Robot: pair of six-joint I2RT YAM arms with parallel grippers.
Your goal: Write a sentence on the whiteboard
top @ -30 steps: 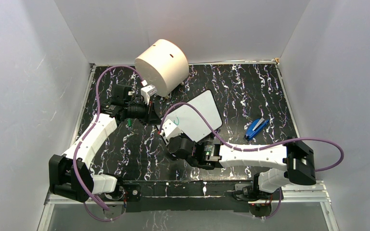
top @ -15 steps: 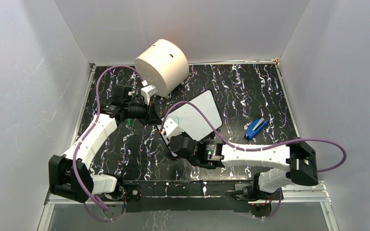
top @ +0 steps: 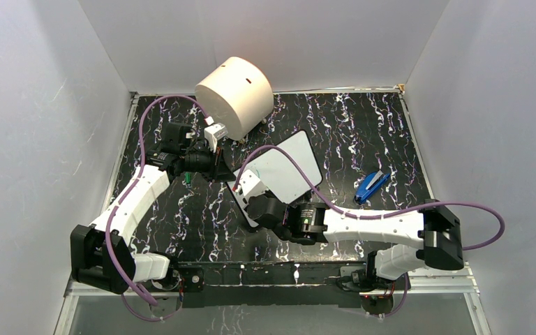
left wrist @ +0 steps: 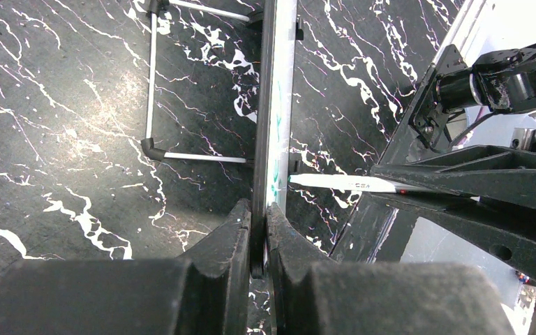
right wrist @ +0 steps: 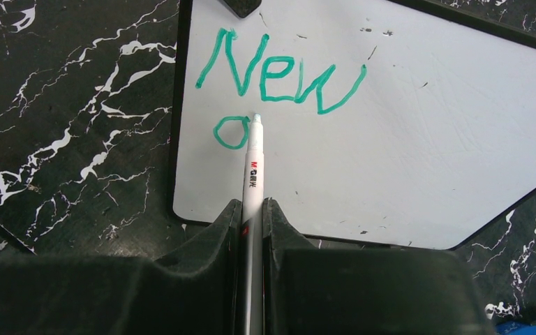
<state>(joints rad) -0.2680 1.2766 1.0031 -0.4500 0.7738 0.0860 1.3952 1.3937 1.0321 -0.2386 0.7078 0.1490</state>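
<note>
Right elbow (top: 441, 241) has swung out; right jaws clamp the marker (right wrist: 253, 167), tip straight ahead on the whiteboard (right wrist: 426, 153) (left jaws pinch its edge).

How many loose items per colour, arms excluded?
White: 2 (whiteboard, marker)
Cream: 1 (cylinder)
Blue: 1 (stapler)
Green: 1 (small item)
Total: 5

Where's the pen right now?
In the right wrist view, the pen is pinched in the right claw, its tip on the whiteboard just right of the green "o" under "New".
</note>
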